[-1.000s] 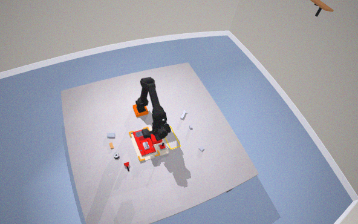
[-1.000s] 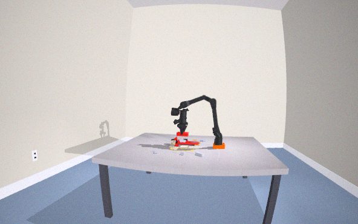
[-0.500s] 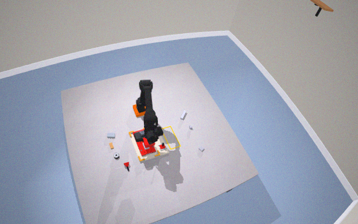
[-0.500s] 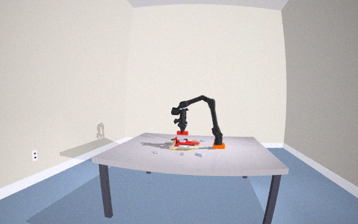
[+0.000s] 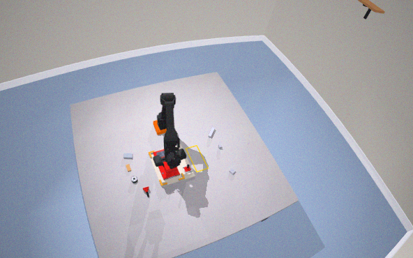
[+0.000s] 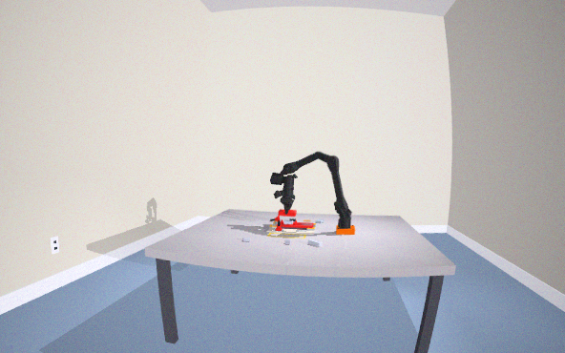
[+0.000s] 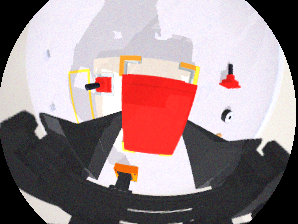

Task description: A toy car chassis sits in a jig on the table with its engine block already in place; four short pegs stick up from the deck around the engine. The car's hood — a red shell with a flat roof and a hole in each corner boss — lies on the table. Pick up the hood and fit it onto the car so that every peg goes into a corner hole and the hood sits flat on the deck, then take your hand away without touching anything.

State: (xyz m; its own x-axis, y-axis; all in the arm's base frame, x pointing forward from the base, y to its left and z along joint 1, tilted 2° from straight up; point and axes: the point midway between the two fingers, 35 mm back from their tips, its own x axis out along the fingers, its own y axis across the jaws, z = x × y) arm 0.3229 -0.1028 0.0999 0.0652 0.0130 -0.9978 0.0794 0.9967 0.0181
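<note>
My gripper (image 5: 169, 158) (image 6: 287, 210) (image 7: 153, 117) points down and is shut on the red hood (image 5: 171, 171) (image 6: 292, 213) (image 7: 157, 115), one finger on each side. In the exterior view the hood looks level, with a visible gap between it and the red chassis (image 5: 158, 153) (image 6: 304, 225) below. The chassis sits in the cream jig (image 5: 189, 176) (image 7: 111, 106) with orange and yellow corners. In the wrist view the hood covers most of the chassis. The engine block, the pegs and the corner holes cannot be made out.
A red piece with a black stub (image 5: 187, 169) (image 7: 104, 84) stands beside the chassis. A similar piece (image 5: 146, 190) (image 7: 230, 82), a wheel (image 5: 132, 179) (image 7: 227, 116) and an orange block (image 5: 128, 167) lie on the other side. A yellow outline (image 5: 202, 157) and several grey blocks are around.
</note>
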